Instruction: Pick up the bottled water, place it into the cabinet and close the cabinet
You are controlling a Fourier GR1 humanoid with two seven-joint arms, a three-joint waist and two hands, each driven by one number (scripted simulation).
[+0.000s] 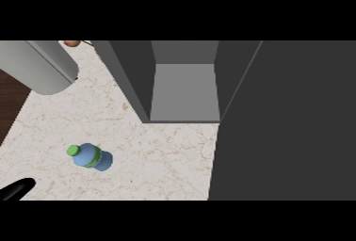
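Note:
The bottled water (91, 157) is a blue bottle with a green cap and a green band, standing on the marble counter (160, 155) at the lower left. The cabinet (184, 92) stands open at the top middle, its grey shelf bare. Its dark grey door (285, 122) is swung open and fills the right side of the head view. Only a small black part of my left hand (16, 189) shows at the lower left corner, below and left of the bottle and apart from it. My right hand does not show.
A large light grey cylinder (43, 66) stands at the upper left of the counter. A small brown object (71, 43) sits at the top edge beside it. The counter's left edge borders a dark wooden floor (10, 101).

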